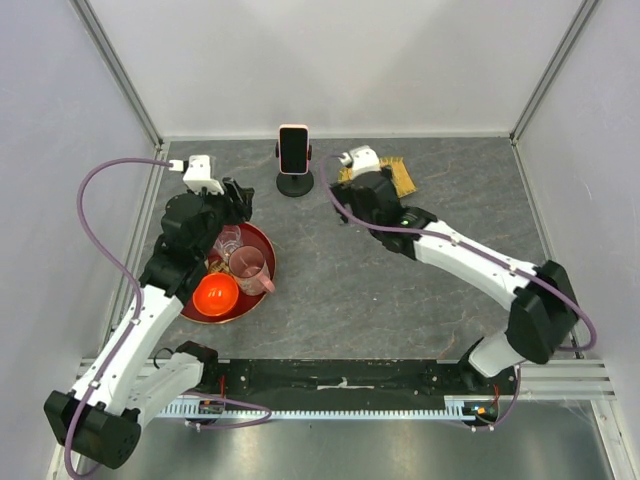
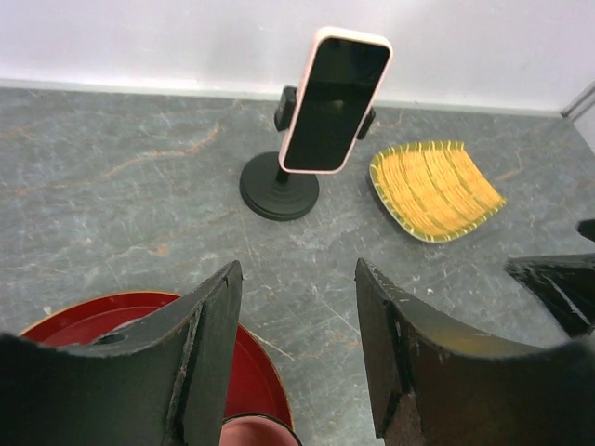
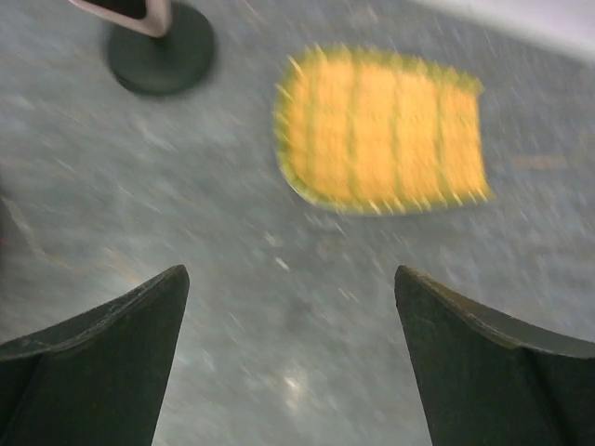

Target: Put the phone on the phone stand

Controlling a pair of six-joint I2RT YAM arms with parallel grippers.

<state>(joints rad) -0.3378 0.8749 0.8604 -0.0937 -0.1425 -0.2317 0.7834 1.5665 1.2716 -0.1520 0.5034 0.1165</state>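
– Pink-edged and black-faced, the phone (image 2: 335,102) sits upright in the cradle of the phone stand (image 2: 279,189), near the back wall of the worktop (image 1: 380,290). We judge the placing done.

– Agreed. And our grippers? The left gripper (image 2: 297,274) has its jaws partly open with nothing between them, and it hangs over the rim of the red tray (image 2: 256,367). The right gripper (image 3: 288,274) is spread wider and is also empty, above bare worktop near the yellow woven mat (image 3: 381,130).

– So the risk from here, we think, is a knock. The phone rides high on a thin arm over a small disc base. A finger or wrist brushing it on the way out could tip the stand or slide the phone from the cradle.

– The right arm worries us more. Its wrist is close beside the stand in the top view, and its own picture is blurred, so we cannot read the gap well.

– Open room lies toward us. The middle of the worktop is bare between the tray and the right arm, so both arms can draw back to the near edge.

– On the left we mind the pink cup (image 1: 250,268) and orange bowl (image 1: 216,294) in the tray below. On the right we mind the mat's edge.
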